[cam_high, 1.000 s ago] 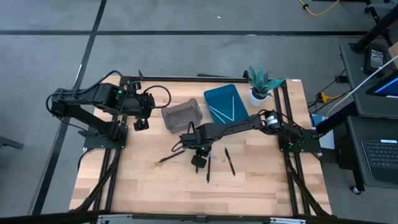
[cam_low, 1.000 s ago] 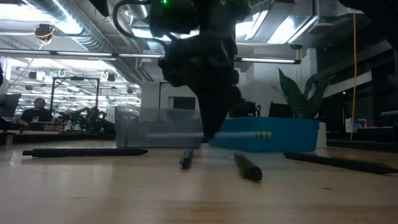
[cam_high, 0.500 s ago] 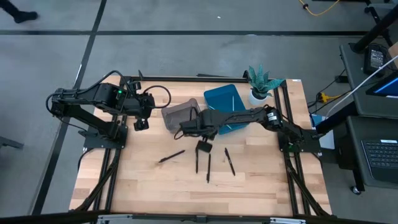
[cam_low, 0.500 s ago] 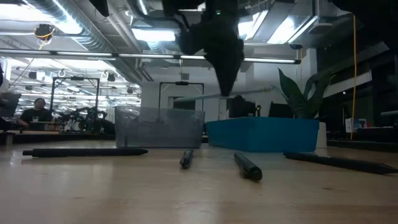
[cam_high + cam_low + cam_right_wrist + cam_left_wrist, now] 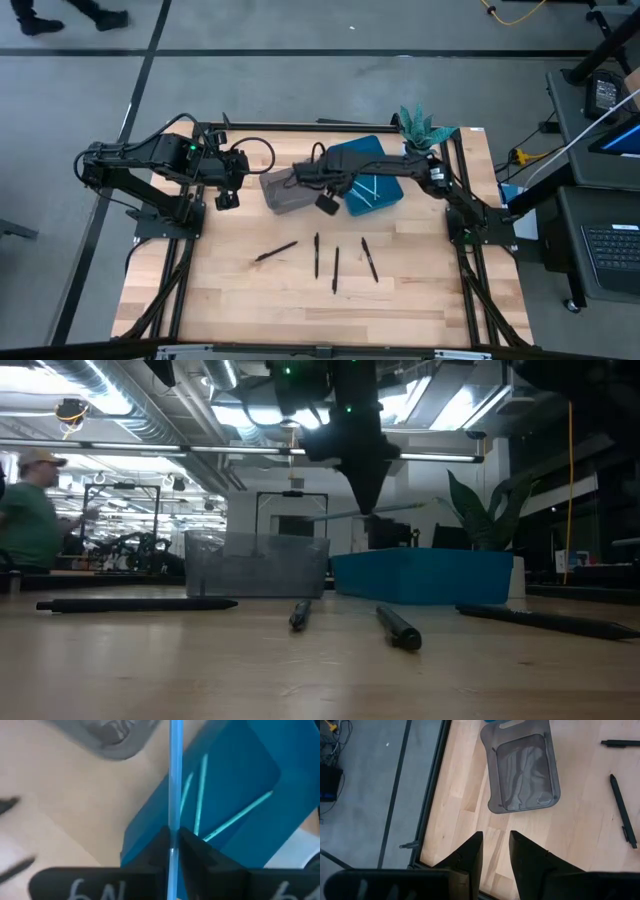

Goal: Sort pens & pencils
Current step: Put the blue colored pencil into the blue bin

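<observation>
Worktop [image 5: 420, 300] is showing much bare wood along its front edge and in both front corners. Four black sticks [image 5: 335, 270] are lying apart from each other near the middle, with free wood between them. At the back edge, the grey bin [image 5: 288, 187] and the blue tray [image 5: 372, 160] are sitting just beside each other, and the potted plant [image 5: 417, 135] is standing near the back right corner.

The right arm is reaching from the right edge across the blue tray. The right gripper [image 5: 172, 839] is hanging above the tray's side nearest the grey bin, fingers pinching a light blue stick [image 5: 175, 780]. Three more light blue sticks [image 5: 235, 817] are lying inside the tray.

The left arm is staying folded at the left edge. The left gripper [image 5: 495, 851] is pointing down beside the grey bin, fingers a little apart, holding nothing.
</observation>
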Controlling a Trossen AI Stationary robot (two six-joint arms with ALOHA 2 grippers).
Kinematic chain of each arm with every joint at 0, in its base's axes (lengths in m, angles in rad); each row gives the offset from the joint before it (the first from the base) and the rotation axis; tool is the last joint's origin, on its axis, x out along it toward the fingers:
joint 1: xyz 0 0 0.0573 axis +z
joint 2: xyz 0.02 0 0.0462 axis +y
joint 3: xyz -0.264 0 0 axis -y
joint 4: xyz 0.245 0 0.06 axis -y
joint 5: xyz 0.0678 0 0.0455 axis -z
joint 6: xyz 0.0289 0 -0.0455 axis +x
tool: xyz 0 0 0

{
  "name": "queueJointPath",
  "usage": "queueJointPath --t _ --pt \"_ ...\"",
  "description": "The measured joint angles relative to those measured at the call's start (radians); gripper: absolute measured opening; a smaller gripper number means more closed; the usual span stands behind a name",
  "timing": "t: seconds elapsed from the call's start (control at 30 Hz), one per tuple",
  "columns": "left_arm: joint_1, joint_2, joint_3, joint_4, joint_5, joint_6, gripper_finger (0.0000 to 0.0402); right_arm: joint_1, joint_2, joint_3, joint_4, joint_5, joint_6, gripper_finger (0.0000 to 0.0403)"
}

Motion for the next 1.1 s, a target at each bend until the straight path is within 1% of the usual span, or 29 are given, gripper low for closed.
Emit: queueJointPath --t 0.2,0.37,0.5,0.67,1.03,1.1 --pt "0.0 0.0 0.0 0.0 -0.006 0.005 0.0089 -0.055 0.0 0.0 0.0 0.0 0.11 0.0038" --pt "0.0 -0.002 0.0 0.0 -0.06 0.009 0.0089 -0.08 0.0 0.0 0.0 0.011 0.193 0.0038" --pt "0.0 -0.009 0.0 0.0 -0.099 0.045 0.0089 -0.096 0.0 0.0 0.0 0.016 0.244 0.0038" --pt "0.0 -0.023 0.0 0.0 -0.108 0.086 0.0089 -0.111 0.0 -0.001 0.0 0.017 0.275 0.0038" --pt "0.0 -0.1 0.0 0.0 -0.108 0.088 0.0089 -0.148 0.0 -0.003 0.0 0.03 0.298 0.0039" --pt "0.0 -0.118 0.0 0.0 -0.108 0.085 0.0089 -0.151 -0.003 -0.025 0.001 0.032 0.302 0.0039"
